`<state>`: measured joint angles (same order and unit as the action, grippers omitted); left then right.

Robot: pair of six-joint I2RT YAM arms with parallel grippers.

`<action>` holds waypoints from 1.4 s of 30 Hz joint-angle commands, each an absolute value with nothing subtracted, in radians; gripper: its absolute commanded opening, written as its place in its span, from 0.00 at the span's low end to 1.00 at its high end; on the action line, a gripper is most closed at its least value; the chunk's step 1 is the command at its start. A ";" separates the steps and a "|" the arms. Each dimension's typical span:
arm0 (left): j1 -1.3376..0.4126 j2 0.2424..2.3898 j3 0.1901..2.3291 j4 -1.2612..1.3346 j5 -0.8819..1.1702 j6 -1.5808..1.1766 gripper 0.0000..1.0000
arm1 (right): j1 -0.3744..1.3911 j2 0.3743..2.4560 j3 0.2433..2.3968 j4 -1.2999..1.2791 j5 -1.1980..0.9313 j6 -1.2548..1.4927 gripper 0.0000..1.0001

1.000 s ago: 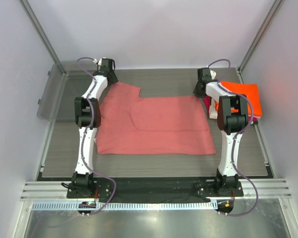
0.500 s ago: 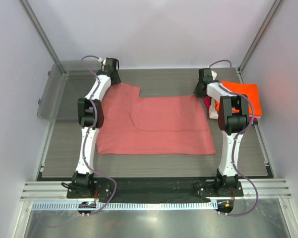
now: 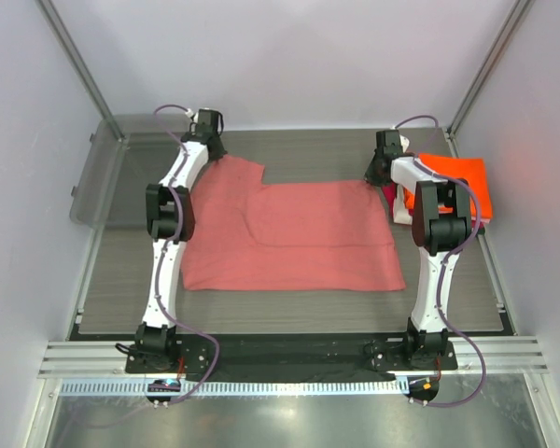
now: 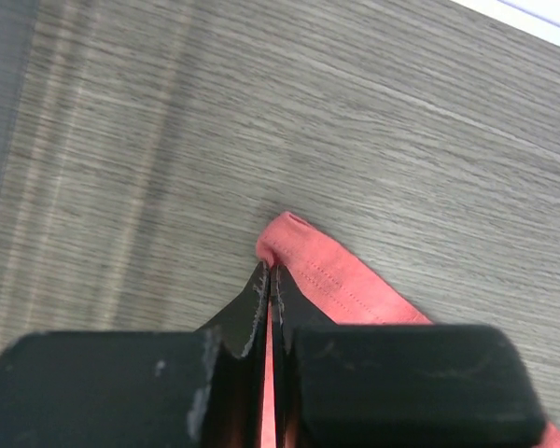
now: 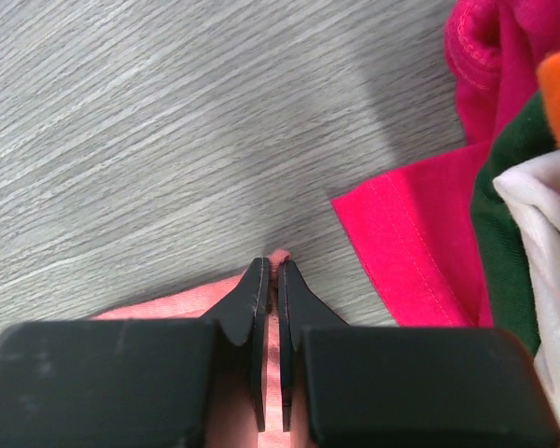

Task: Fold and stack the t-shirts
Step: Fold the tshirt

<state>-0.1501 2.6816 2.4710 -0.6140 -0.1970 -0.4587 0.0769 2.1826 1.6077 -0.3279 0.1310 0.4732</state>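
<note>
A salmon-pink t-shirt [image 3: 289, 233] lies spread flat across the middle of the table. My left gripper [image 3: 210, 154] is at its far left corner. In the left wrist view the left gripper [image 4: 270, 273] is shut on the stitched hem of the pink shirt [image 4: 355, 289]. My right gripper [image 3: 375, 177] is at the far right corner. In the right wrist view the right gripper [image 5: 273, 269] is shut on a pinch of the pink fabric [image 5: 168, 303]. A bright orange t-shirt [image 3: 457, 182] tops a pile at the right, with a magenta-red t-shirt [image 5: 420, 243] and a white t-shirt [image 5: 551, 224] under it.
A clear grey tray [image 3: 107, 177] sits at the back left corner, partly off the table. Dark green fabric [image 5: 509, 187] shows within the pile on the right. Metal frame posts stand at both back corners.
The left gripper has closed on the far left corner of the pink shirt after a small shift. The right gripper holds its corner as before.
</note>
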 commanded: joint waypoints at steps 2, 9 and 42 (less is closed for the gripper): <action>-0.153 2.581 2.330 -0.513 -0.112 -0.422 0.00 | 0.075 2.108 1.598 -0.324 0.120 0.466 0.01; -0.173 2.392 2.128 -0.376 -0.120 -0.370 0.00 | 0.075 2.079 1.603 -0.340 0.114 0.465 0.01; -0.241 1.438 1.048 0.049 -0.248 -0.351 0.00 | 0.075 1.660 1.223 -0.382 0.167 0.460 0.01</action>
<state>-0.2245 1.5368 1.1084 -0.0422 -0.2016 -0.3550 0.0765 1.7496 1.2648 -0.3996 0.1444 0.4690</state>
